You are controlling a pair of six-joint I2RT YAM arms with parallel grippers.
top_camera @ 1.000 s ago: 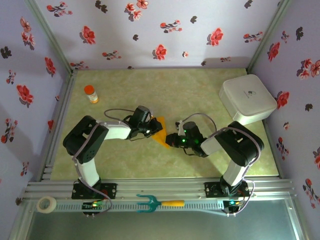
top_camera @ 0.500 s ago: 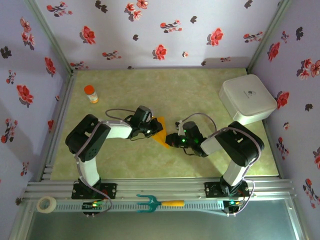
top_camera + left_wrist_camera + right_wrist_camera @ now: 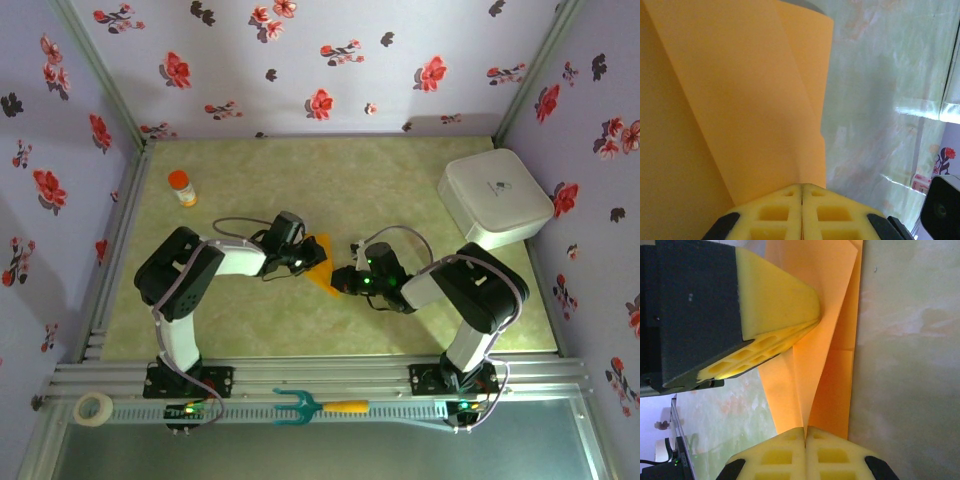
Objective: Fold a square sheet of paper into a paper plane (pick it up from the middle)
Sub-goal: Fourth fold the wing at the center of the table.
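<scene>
The orange-yellow paper (image 3: 322, 267) lies in the middle of the table between the two arms, folded into creased flaps. My left gripper (image 3: 303, 256) is shut on its left part; in the left wrist view the paper (image 3: 740, 100) runs straight into the closed yellow pads (image 3: 775, 215) of that gripper (image 3: 802, 186). My right gripper (image 3: 340, 282) is shut on a raised flap; in the right wrist view the paper (image 3: 830, 315) stands up from the closed pads (image 3: 835, 455) of my right gripper (image 3: 805, 429). The left gripper's pads (image 3: 775, 295) pinch the same sheet at the far end.
A white box (image 3: 495, 198) sits at the back right. A small orange-capped bottle (image 3: 182, 187) stands at the back left. A teal fork with an orange handle (image 3: 315, 406) and a tape roll (image 3: 94, 407) lie on the front rail. Flowered walls enclose the table (image 3: 380, 190).
Hardly anything has moved. The left arm's elbow has shifted slightly to the right; both grippers stay clamped on the paper at the same place.
</scene>
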